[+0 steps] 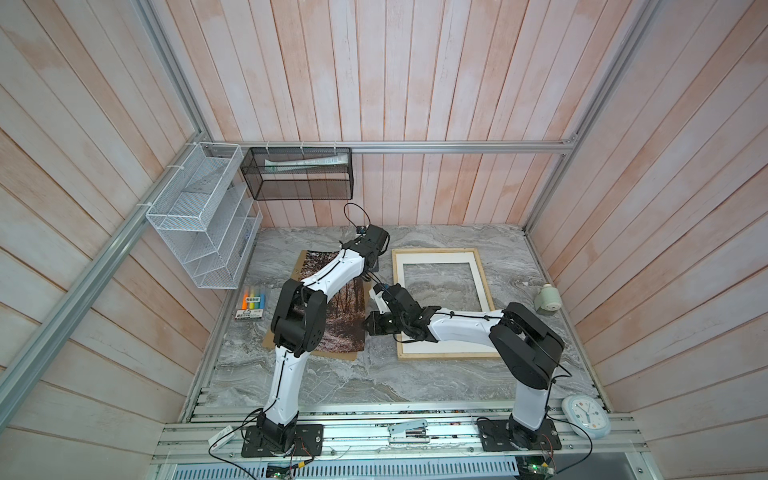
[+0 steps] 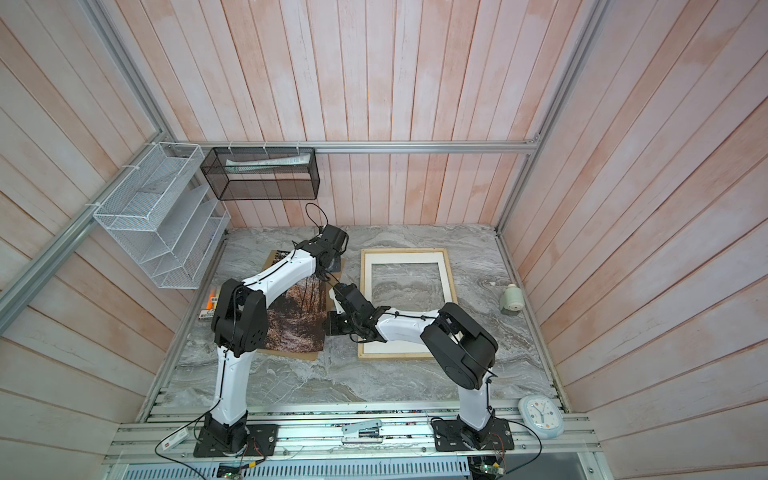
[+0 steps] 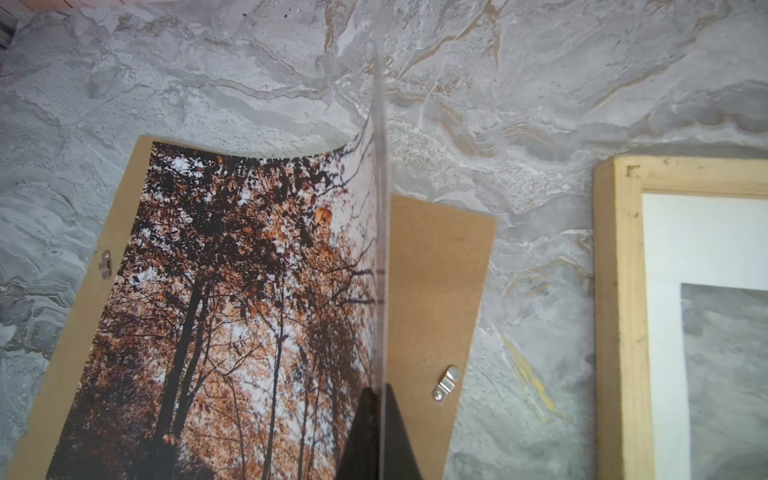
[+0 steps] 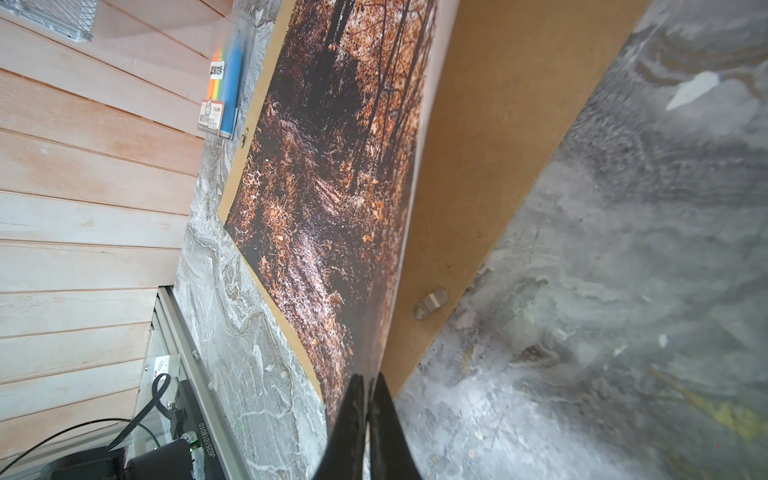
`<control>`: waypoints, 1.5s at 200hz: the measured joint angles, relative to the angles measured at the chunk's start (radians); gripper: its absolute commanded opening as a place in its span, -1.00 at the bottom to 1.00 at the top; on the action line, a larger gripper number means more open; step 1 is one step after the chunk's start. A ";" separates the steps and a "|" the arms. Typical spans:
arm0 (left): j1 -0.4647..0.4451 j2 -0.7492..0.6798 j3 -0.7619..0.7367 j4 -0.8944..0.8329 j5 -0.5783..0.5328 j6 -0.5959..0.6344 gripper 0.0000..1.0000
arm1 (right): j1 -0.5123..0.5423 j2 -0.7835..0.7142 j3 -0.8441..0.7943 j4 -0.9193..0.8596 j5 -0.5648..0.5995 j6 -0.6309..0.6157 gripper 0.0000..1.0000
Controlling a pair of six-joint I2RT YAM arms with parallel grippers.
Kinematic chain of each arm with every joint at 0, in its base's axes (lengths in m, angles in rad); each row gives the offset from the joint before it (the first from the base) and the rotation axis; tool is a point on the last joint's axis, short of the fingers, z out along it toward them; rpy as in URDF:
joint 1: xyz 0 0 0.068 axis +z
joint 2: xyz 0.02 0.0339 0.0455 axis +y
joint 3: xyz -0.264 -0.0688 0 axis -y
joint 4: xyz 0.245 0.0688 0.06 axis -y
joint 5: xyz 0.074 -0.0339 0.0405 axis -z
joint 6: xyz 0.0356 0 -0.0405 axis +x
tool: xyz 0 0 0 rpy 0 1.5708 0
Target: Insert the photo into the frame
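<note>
At the left wrist, the left claw (image 3: 380, 391) was clamped on one long edge of the photo (image 3: 228, 311). That edge curled up off the brown board (image 3: 436, 291) beneath the claw, and the wooden frame (image 3: 619, 311) lay flat on the marble table (image 3: 249, 75) beyond. At the right wrist, the right claw (image 4: 366, 380) pinched the same raised edge, with the board directly below it. In both top views, both claws gripped the photo's side nearest the frame, which lay just past them.
</note>
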 measured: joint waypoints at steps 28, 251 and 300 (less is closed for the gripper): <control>0.000 0.000 0.000 0.000 0.003 0.001 -1.00 | 0.000 -0.022 -0.007 0.013 0.000 -0.016 -0.50; -0.129 -0.214 -0.004 -0.099 0.193 0.130 -1.00 | -0.374 -0.625 -0.395 0.008 0.084 -0.166 -0.10; -0.203 -0.214 0.152 -0.178 0.218 0.176 -1.00 | -0.450 -0.671 -0.463 0.023 0.032 -0.177 -0.11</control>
